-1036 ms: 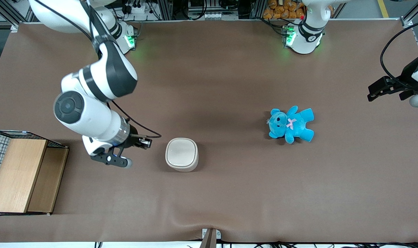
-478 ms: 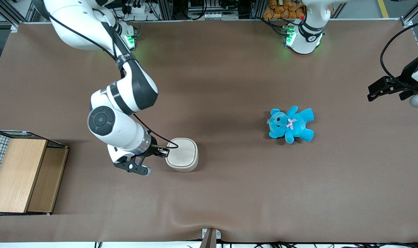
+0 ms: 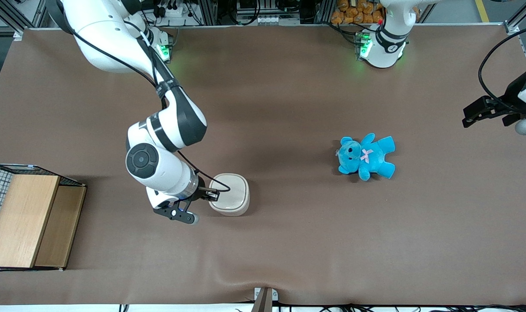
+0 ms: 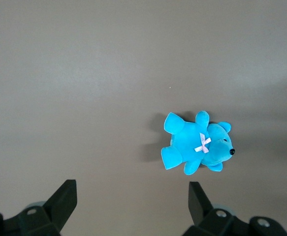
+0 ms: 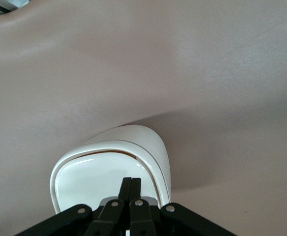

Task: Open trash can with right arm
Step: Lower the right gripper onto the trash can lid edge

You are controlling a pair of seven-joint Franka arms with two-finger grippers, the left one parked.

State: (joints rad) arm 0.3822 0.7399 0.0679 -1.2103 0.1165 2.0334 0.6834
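The trash can (image 3: 231,193) is a small cream-white bin standing on the brown table, its flat lid down. My right arm (image 3: 158,164) reaches down beside it, on the side toward the working arm's end of the table. The gripper (image 3: 213,196) is shut with nothing in it, and its tip hovers above the edge of the lid. In the right wrist view the gripper (image 5: 131,180) has both black fingers (image 5: 126,189) pressed together just over the lid of the trash can (image 5: 86,177). A thin tan line shows along the lid's rim.
A blue teddy (image 3: 366,156) lies on the table toward the parked arm's end, and the left wrist view shows the teddy (image 4: 195,147) too. A wooden box (image 3: 24,221) with wire mesh stands at the working arm's end, near the table's front edge.
My right arm has moved a little toward the trash can. The gripper tip, just short of the bin a second ago, now hovers above the lid's edge.
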